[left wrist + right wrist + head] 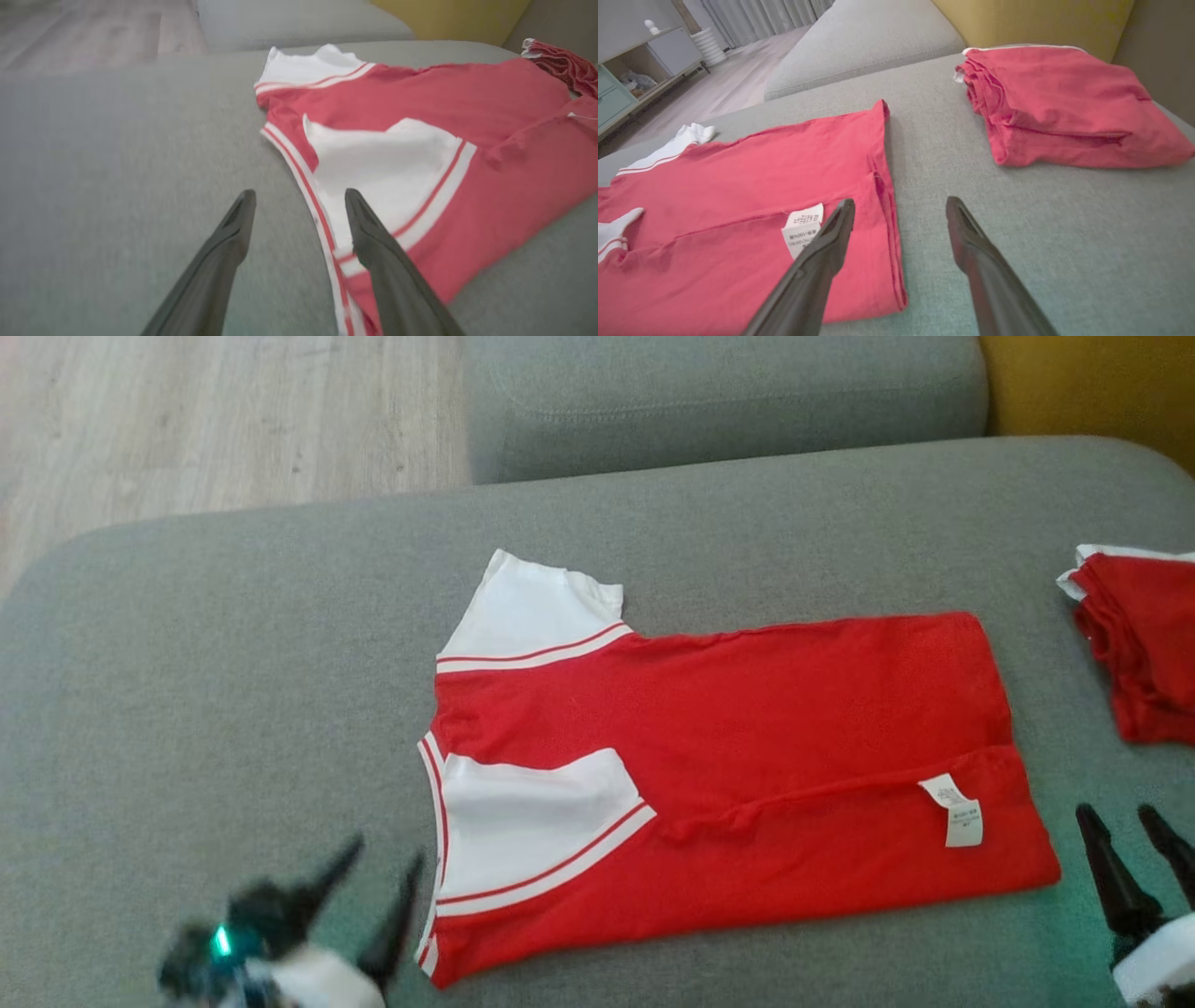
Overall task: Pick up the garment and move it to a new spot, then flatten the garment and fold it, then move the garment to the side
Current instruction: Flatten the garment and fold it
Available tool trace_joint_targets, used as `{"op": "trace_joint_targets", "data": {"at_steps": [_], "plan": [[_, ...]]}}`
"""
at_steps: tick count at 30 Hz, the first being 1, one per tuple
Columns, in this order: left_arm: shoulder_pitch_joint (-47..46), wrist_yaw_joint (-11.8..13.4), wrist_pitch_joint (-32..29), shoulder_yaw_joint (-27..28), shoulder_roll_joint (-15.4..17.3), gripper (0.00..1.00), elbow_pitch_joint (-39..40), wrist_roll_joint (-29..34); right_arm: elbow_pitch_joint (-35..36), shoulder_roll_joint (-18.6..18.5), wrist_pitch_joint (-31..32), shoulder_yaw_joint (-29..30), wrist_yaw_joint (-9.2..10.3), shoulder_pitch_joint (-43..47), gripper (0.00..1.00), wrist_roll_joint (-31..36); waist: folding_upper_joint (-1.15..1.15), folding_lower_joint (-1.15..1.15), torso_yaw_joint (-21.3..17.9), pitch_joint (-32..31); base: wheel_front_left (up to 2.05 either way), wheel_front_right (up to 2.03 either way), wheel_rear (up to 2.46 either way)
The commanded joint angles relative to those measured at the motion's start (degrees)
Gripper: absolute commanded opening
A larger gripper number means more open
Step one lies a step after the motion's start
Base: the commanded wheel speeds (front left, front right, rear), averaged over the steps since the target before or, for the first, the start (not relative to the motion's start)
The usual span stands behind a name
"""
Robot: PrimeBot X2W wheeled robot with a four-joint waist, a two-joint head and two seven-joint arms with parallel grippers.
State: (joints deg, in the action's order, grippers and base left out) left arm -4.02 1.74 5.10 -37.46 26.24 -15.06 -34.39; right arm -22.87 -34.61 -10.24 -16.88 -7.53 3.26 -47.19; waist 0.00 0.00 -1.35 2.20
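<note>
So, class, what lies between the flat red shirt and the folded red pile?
Only bare grey cushion separates shirt and pile, shown in the right wrist view.

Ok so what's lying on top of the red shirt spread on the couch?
One white sleeve is folded onto the red shirt, and a white care label lies on its near folded-over flap. Whatever the flap and sleeve cover is hidden.

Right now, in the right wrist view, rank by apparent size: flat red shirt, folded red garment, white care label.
1. flat red shirt: largest, even though the frame edge cuts it off.
2. folded red garment: smaller, but it lies farther from the camera, so its true size is unsure.
3. care label: by far the smallest.
</note>
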Motion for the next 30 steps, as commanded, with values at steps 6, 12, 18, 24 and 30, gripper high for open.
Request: {"op": "trace_joint_targets", "data": {"at_steps": [6, 12, 18, 24, 30], "plan": [[-21.7, -5.9, -6.1, 3.1, 4.4, 1.0, 4.6, 2.1, 6.8, 1.4, 1.5, 3.6, 0.04, -1.4, 1.0, 6.3, 0.0, 0.0, -1.9, 5.4, 0.0, 0.0, 0.0], [-40.0, -9.1, -16.2, -1.2, 4.3, 1.0, 0.5, -1.2, 12.7, 4.4, 5.3, 4.6, 0.04, -4.7, 1.0, 10.5, 0.0, 0.0, -5.2, 11.8, 0.0, 0.0, 0.0], [-52.6, -9.2, -23.1, -10.4, 6.5, 1.0, -4.8, -9.9, 15.5, 6.0, 7.5, 4.2, 0.04, -7.4, 1.0, 12.1, 0.0, 0.0, -9.7, 15.4, 0.0, 0.0, 0.0], [-58.7, -9.2, -26.4, -16.2, 9.9, 1.0, -11.3, -12.5, 16.0, 7.4, 7.8, 3.4, 0.04, -8.3, 1.0, 12.7, 0.0, 0.0, -13.6, 17.5, 0.0, 0.0, 0.0], [-61.3, -9.2, -28.2, -20.6, 12.5, 1.0, -19.2, -14.5, 15.2, 8.5, 7.0, 2.3, 0.04, -8.6, 1.0, 12.7, 0.0, 0.0, -17.5, 18.8, 0.0, 0.0, 0.0]]}}
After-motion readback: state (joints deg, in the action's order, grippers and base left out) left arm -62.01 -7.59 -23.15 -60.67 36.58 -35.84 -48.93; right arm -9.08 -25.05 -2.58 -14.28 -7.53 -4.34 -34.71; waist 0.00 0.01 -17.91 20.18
